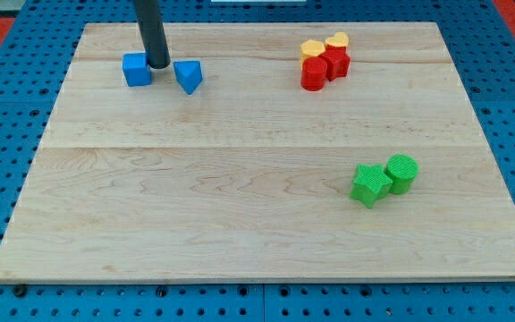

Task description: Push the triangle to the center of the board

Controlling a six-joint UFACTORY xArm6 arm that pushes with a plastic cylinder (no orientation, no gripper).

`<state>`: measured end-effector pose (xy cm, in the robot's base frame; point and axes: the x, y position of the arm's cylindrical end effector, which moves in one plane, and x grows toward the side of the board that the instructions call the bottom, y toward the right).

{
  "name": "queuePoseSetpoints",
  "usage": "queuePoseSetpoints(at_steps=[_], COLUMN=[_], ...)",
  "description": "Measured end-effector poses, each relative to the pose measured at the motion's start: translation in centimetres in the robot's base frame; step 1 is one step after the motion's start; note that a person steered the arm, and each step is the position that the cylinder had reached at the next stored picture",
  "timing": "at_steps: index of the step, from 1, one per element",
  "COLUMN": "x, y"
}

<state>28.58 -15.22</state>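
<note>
The blue triangle block lies on the wooden board near the view's top left. A blue cube sits a little to its left. My tip stands on the board between the two blue blocks, just right of the cube and just left of the triangle, close to both. The dark rod rises from it out of the view's top.
Two yellow blocks and two red blocks cluster at the view's top right. A green star-like block and a green cylinder sit together at the lower right. Blue pegboard surrounds the board.
</note>
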Motion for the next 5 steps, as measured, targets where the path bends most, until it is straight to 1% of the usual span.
queuePoseSetpoints(at_steps=[1,2,3,4,5], x=[1.8,3.7,8.9,9.7,11.2], y=[5.3,12.0,16.3,15.3,12.6])
